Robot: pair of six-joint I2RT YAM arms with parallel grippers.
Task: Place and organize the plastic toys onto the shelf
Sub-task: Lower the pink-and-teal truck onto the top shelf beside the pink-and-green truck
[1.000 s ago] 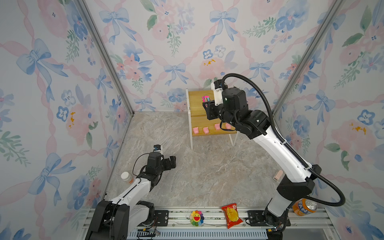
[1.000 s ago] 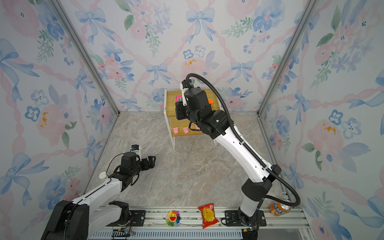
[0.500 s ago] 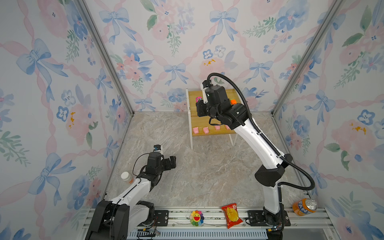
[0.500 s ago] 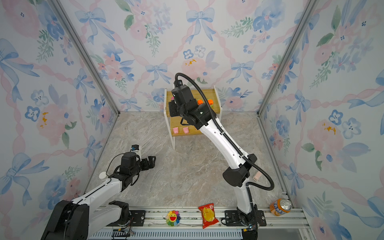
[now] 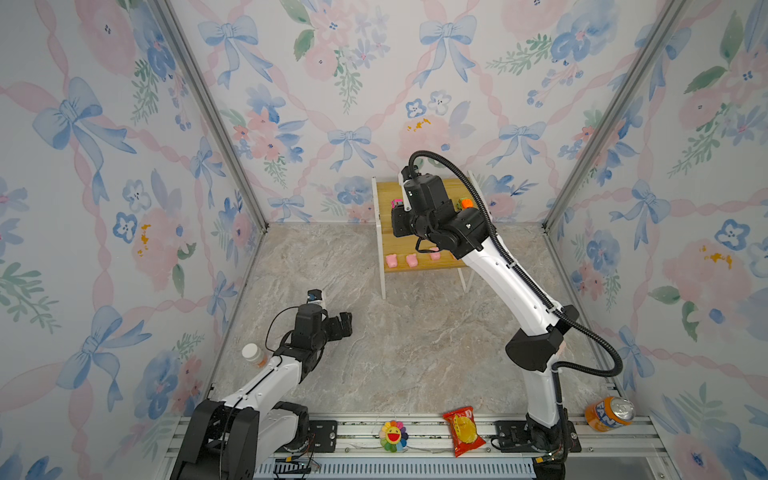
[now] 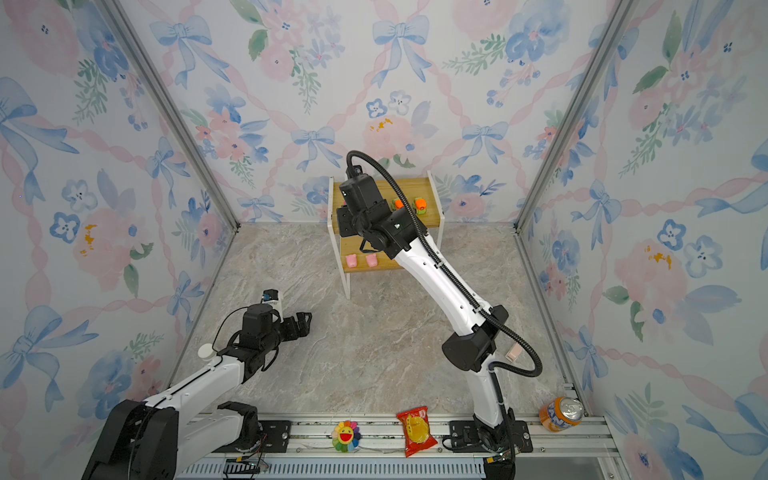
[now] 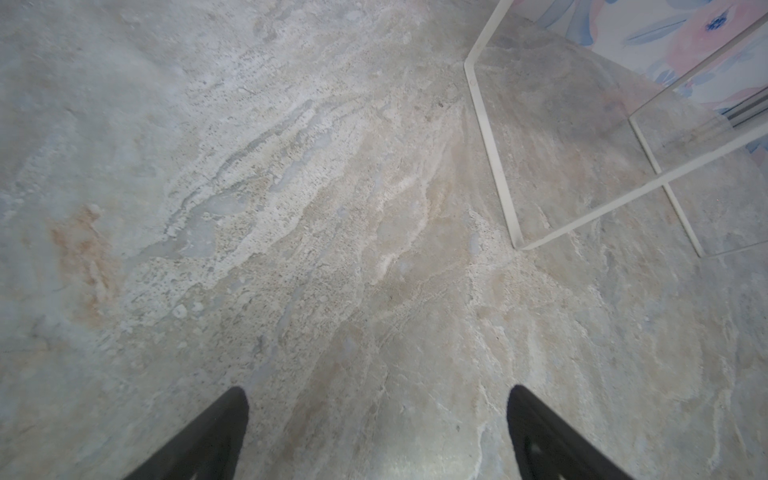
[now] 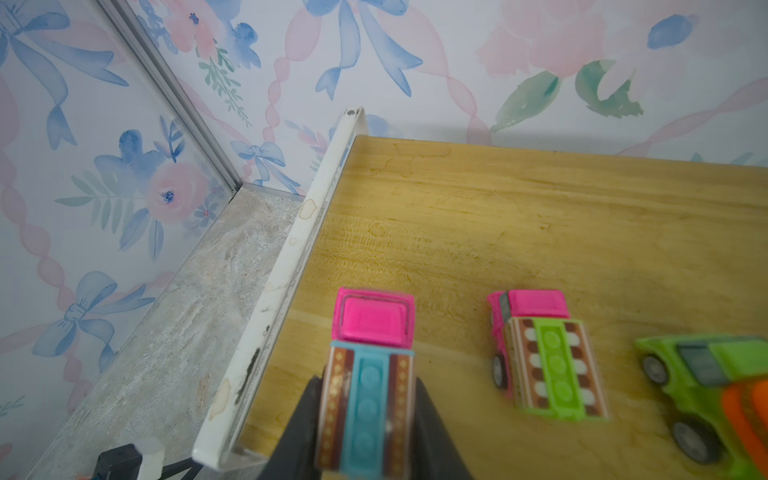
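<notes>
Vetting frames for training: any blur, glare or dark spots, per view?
Right wrist view: the pink-and-teal car in the right gripper and the green car at the edge are blurred, the shelf board sharper. Left wrist view: floor soft toward the edges, left gripper fingertips plain black. Both top views: evenly lit, no glare.

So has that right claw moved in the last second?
Yes. The right gripper, shut on the pink-and-teal car, has slid left along the shelf toward its left edge.
</notes>
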